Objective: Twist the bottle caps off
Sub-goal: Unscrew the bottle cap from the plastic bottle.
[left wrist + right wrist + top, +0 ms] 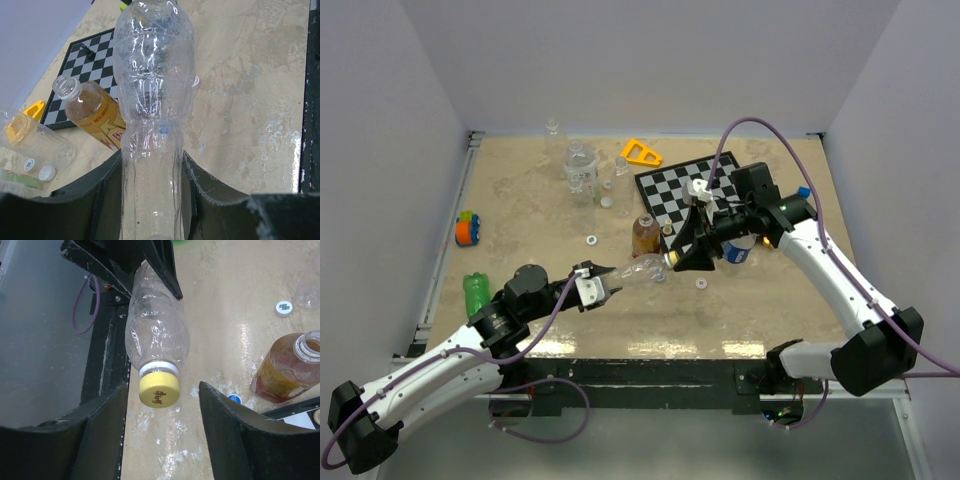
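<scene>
One clear bottle (152, 90) sits clamped in my left gripper (152, 167); right gripper (164, 386), jaws spread, flanks its yellow cap (159, 391), apparently without touching.

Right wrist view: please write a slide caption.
Open right gripper faces the yellow cap of a clear bottle held by the left gripper.

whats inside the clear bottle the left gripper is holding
Nothing visible: the clear bottle looks empty, with a yellow cap on its neck. Its base is hidden inside the left gripper.
</scene>
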Tool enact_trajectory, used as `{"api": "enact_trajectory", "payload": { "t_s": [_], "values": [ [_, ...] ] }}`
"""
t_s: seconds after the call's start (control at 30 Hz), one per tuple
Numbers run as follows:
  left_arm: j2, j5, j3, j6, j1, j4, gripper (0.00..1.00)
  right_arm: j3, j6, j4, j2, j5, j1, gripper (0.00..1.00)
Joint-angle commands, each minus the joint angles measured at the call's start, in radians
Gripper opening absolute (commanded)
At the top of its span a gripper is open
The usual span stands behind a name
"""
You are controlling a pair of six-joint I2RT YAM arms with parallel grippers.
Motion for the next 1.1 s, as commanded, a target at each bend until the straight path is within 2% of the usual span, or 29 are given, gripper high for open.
{"api": "enact_trajectory", "payload": {
  "t_s": [0.0,0.13,0.23,0.33,0.5,0.6,0.87,1.07],
  "values": [
    [-0.002,-0.002,0.008,0.011,-0.001,0.030,0.00,0.053,-0.007,-0.014,0.007,-0.033,0.010,0.58],
    [-0.002,-0.004,0.008,0.011,0.000,0.030,0.00,0.053,-0.007,-0.014,0.011,-0.023,0.020,0.38],
    [-0.003,-0.007,0.008,0.011,-0.001,0.030,0.00,0.053,-0.007,-0.017,0.006,-0.016,0.026,0.32],
    [-0.006,-0.007,0.008,0.013,0.000,0.030,0.00,0.051,-0.019,-0.021,0.000,-0.007,0.029,0.17],
    [-0.006,-0.005,0.007,0.011,0.000,0.031,0.00,0.057,-0.092,-0.051,-0.019,0.032,0.044,0.00],
    [-0.003,-0.004,0.007,0.010,0.000,0.030,0.00,0.068,-0.195,-0.095,-0.028,0.091,0.075,0.00],
    [-0.003,-0.002,0.005,0.010,0.000,0.031,0.00,0.086,-0.419,-0.069,-0.114,0.325,0.141,0.00],
    [0.003,0.000,0.005,0.010,0.000,0.033,0.00,0.083,-0.626,-0.092,-0.154,0.356,0.141,0.00]
  ]
}}
